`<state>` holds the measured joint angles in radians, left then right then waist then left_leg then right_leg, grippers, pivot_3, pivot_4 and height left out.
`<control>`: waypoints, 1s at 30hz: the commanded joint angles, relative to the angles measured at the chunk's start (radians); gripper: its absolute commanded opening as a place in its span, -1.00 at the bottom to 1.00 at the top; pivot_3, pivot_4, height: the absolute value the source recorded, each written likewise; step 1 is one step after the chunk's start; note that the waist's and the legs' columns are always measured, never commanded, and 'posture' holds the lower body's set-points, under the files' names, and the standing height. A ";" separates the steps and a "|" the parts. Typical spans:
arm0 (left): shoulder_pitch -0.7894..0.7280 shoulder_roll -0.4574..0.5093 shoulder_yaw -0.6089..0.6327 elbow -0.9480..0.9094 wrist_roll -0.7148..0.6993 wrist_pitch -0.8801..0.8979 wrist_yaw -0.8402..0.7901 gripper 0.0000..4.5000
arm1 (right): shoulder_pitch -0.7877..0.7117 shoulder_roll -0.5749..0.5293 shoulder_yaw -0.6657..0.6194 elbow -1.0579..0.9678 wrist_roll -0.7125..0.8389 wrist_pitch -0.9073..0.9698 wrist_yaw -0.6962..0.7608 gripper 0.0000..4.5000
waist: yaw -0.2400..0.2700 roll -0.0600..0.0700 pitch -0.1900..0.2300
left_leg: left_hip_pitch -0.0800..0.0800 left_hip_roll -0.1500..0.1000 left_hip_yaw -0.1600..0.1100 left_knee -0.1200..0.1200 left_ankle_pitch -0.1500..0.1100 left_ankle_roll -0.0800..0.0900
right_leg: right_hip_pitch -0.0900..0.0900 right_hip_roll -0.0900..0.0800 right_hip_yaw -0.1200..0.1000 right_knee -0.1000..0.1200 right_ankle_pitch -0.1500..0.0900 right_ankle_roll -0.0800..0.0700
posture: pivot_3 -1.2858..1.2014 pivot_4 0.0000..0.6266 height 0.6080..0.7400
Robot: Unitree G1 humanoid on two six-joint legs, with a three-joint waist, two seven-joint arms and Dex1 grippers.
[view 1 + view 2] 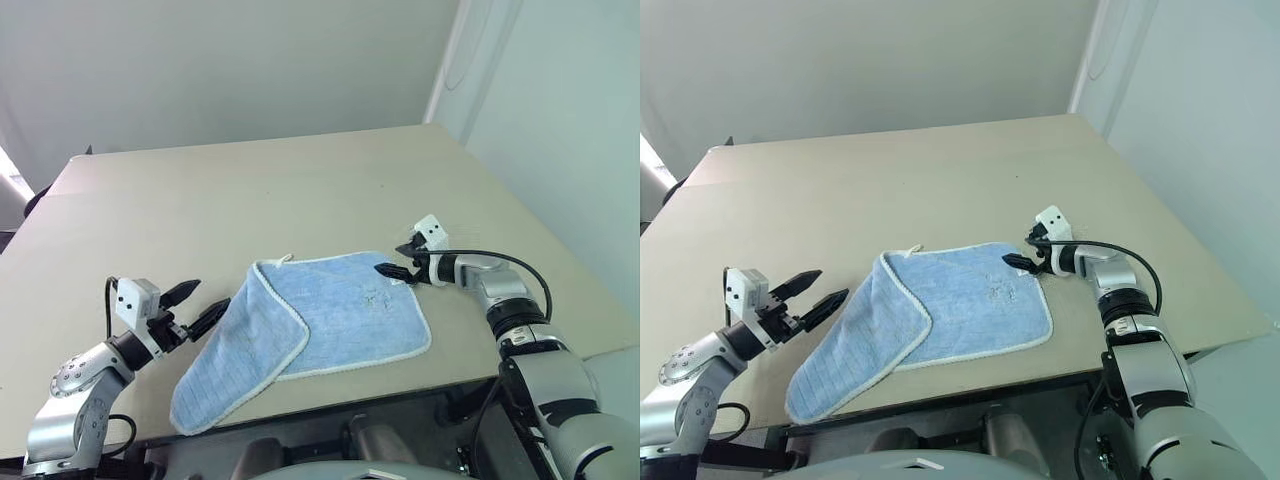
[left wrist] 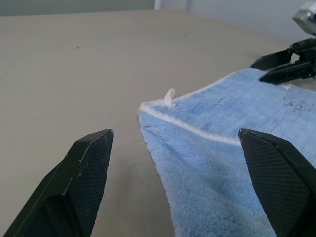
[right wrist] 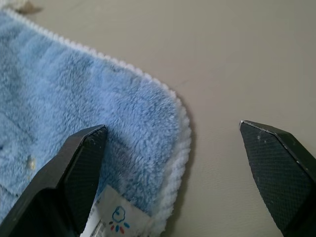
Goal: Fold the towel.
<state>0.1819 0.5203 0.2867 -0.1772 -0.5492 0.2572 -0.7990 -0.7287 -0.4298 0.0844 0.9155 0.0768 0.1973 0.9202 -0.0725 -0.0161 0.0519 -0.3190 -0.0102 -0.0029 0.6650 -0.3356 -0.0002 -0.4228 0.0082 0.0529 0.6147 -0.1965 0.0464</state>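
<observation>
Between the wide-open left claw [image 1: 197,303] and right claw [image 1: 398,262] lies the towel [image 1: 340,315], ungripped.

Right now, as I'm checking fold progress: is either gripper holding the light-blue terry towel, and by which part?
Nothing is held. The left gripper is open beside the light-blue terry towel's folded edge; the right gripper is open over its tagged corner.
</observation>
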 commanded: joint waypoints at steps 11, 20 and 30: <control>-0.016 0.070 -0.055 -0.147 -0.007 0.083 -0.018 0.91 | -0.065 0.060 0.022 0.102 -0.079 -0.089 -0.027 -0.83 | -0.024 -0.001 0.000 | 0.002 0.006 -0.001 0.000 0.000 0.000 | 0.001 0.008 0.002 0.002 0.002 -0.003 | 0.03 -1.00 1.00; -0.111 0.103 -0.304 -0.237 0.096 0.252 0.027 0.91 | -0.073 0.083 -0.013 0.125 -0.074 -0.073 -0.140 -0.99 | -0.027 -0.001 -0.001 | 0.003 0.004 -0.001 0.002 0.000 0.000 | 0.003 0.008 0.004 0.002 0.002 -0.003 | 0.03 -1.00 1.00; -0.240 0.088 -0.565 -0.160 0.315 0.352 0.108 0.91 | -0.049 0.081 -0.016 0.098 -0.069 -0.061 -0.182 -0.99 | -0.028 0.000 0.000 | 0.016 0.004 -0.002 0.002 0.000 0.000 | 0.017 0.010 0.007 -0.001 0.001 -0.003 | 0.03 -1.00 1.00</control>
<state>-0.0379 0.6111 -0.2655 -0.3426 -0.2646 0.6042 -0.7066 -0.7835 -0.3318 0.0902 1.0202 0.0146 0.1238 0.7794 -0.1005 -0.0163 0.0521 -0.3033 -0.0062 -0.0047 0.6669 -0.3356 -0.0002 -0.4059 0.0185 0.0602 0.6139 -0.1952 0.0431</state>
